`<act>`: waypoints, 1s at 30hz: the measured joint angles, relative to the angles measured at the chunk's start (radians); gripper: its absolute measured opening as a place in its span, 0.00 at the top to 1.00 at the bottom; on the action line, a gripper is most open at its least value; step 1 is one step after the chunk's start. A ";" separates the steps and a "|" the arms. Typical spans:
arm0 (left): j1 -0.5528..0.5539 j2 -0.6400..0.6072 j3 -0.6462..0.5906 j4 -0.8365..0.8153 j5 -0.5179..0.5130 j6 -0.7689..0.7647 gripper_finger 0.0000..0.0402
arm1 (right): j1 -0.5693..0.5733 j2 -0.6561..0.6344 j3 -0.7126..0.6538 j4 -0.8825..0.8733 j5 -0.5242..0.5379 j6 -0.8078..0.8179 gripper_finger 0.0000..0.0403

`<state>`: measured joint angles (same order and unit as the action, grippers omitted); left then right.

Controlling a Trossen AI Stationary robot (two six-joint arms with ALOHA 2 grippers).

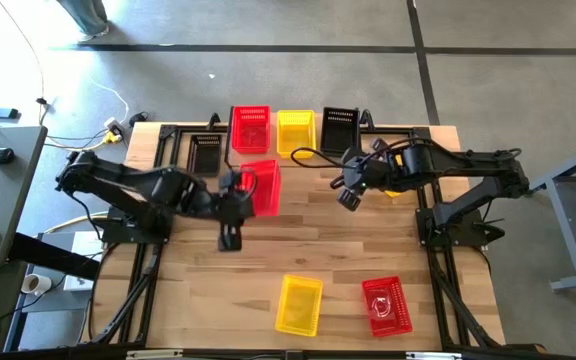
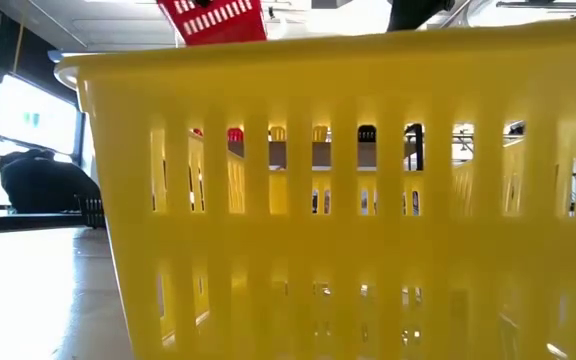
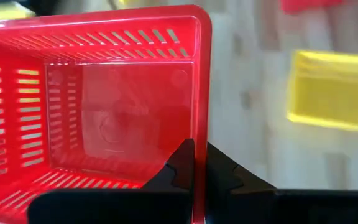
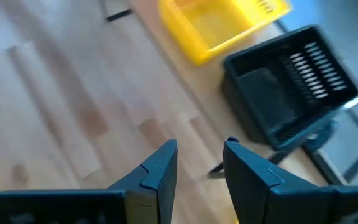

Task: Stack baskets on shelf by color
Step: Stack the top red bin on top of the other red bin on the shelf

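Left gripper (image 3: 194, 165) pinches the red basket's (image 1: 261, 187) rim; it could swing loose. Shelf (image 1: 383, 135) at twelve o'clock, probably. Right gripper (image 4: 199, 163) open, empty.

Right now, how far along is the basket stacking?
Done: the shelf holds a red, a yellow and a black basket, one per color. In hand: the left gripper grips the rim of another red basket, raised near the shelf. The right gripper is open and empty. Left: a yellow basket and a red one at the table's near edge, and a black one beside the shelf.
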<state>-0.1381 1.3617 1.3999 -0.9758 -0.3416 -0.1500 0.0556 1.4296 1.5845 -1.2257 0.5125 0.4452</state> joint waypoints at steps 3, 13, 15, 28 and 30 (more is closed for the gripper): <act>0.064 0.000 0.048 -0.035 -0.052 0.086 1.00 | -0.024 0.000 0.000 -0.003 0.057 -0.004 0.72; 0.335 0.000 0.090 -0.051 -0.090 0.354 1.00 | -0.141 0.000 0.000 -0.006 0.085 -0.114 0.72; 0.393 0.000 0.090 -0.061 -0.083 0.406 1.00 | -0.168 0.000 0.000 -0.004 0.085 -0.113 0.72; 0.660 0.024 0.090 -0.061 0.200 0.539 1.00 | -0.283 0.000 0.000 0.014 0.044 -0.113 0.72; 0.675 0.038 0.090 -0.061 0.209 0.548 1.00 | -0.288 0.000 0.000 0.015 0.033 -0.110 0.72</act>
<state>0.5367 1.4001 1.4895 -1.0363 -0.1323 0.3981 -0.2328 1.4292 1.5845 -1.2110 0.5450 0.3355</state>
